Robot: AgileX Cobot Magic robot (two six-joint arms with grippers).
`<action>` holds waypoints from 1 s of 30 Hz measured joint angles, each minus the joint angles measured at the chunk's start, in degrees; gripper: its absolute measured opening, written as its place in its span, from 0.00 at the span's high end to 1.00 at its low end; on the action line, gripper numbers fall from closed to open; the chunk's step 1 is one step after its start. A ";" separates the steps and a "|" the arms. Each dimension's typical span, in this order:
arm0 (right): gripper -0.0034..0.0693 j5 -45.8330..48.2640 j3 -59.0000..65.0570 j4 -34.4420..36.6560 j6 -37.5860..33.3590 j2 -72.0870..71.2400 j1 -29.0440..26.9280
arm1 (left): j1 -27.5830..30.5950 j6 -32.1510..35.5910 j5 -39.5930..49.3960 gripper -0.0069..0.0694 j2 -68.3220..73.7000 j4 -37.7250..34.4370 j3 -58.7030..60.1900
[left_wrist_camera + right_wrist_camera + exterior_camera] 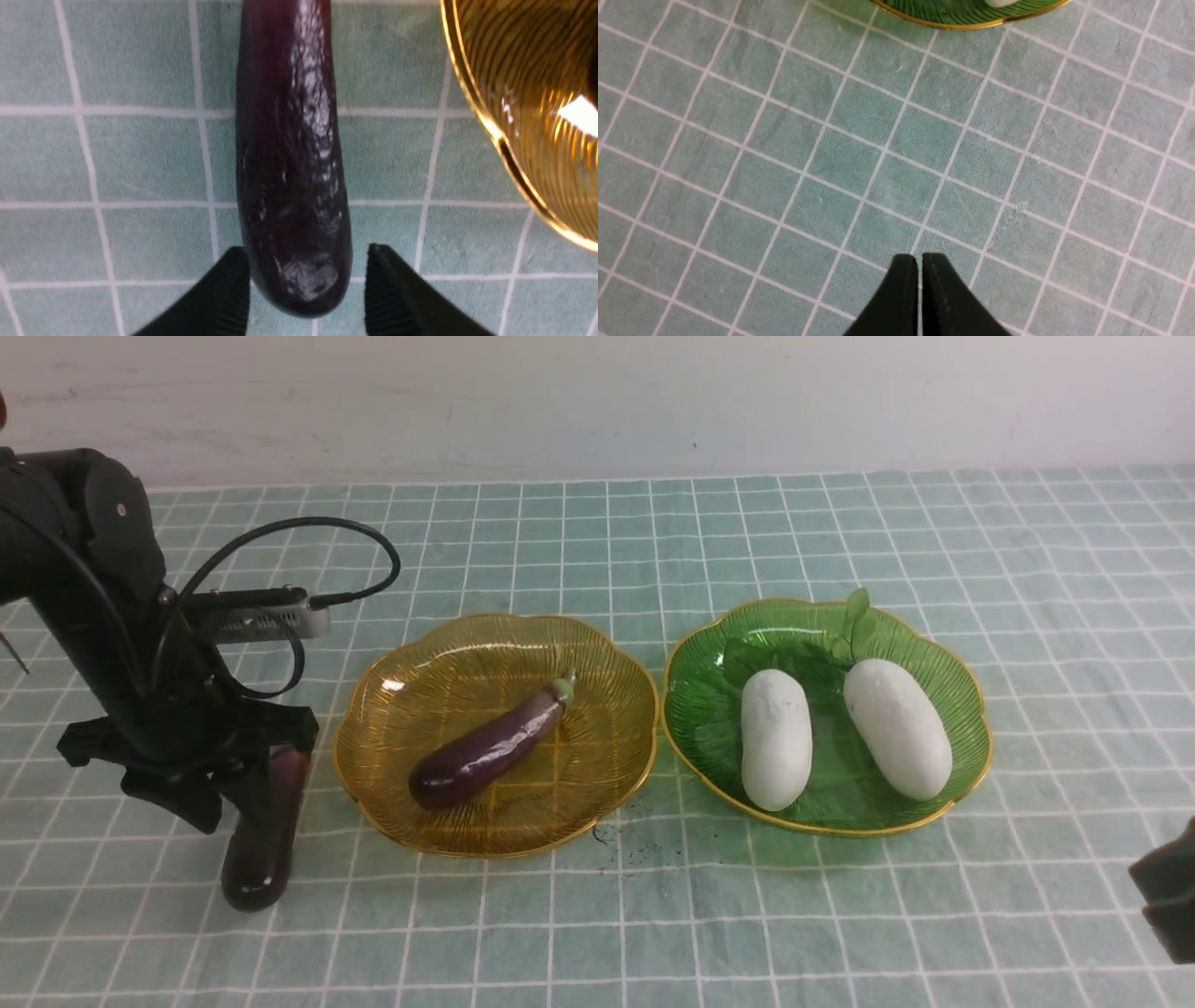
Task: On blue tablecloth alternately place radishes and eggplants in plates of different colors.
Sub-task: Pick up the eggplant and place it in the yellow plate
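Left gripper (306, 249): jaws parted, hovering above the end of one eggplant (289, 140), which lies on the blue tablecloth (597, 915) just beside the amber plate (411, 644). The other eggplant (490, 747) lies in the amber plate, and both radishes (775, 737) (898, 728) lie in the green plate (695, 709). Right gripper (920, 261): jaws closed together over the cloth, near the green plate.

Behind, a plain white wall (597, 401) w/ faint grey marks (140, 394) at upper left (perhaps scuffs, too blurry to tell). Light is soft, even.
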 joint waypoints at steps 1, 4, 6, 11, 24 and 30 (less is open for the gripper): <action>0.95 -0.19 0.00 0.00 0.00 0.00 0.00 | 0.00 0.00 -0.47 0.44 0.00 0.00 0.00; 0.95 -0.72 0.00 -0.12 0.00 0.00 0.00 | 0.00 0.00 -2.14 0.31 0.24 0.05 0.00; 0.95 -1.00 0.00 -0.18 0.00 0.00 0.00 | 0.00 0.00 -2.44 0.25 1.19 0.05 0.00; 0.95 -1.19 0.00 -0.18 0.05 0.00 0.00 | 0.00 0.00 -2.57 0.23 6.29 0.10 0.00; 0.95 -1.37 0.00 -0.35 0.05 0.00 0.00 | 0.00 0.18 2.83 0.43 9.66 2.97 0.00; 0.95 -1.37 0.00 -0.35 0.05 0.00 0.00 | 0.00 0.18 5.24 0.43 7.51 7.84 0.00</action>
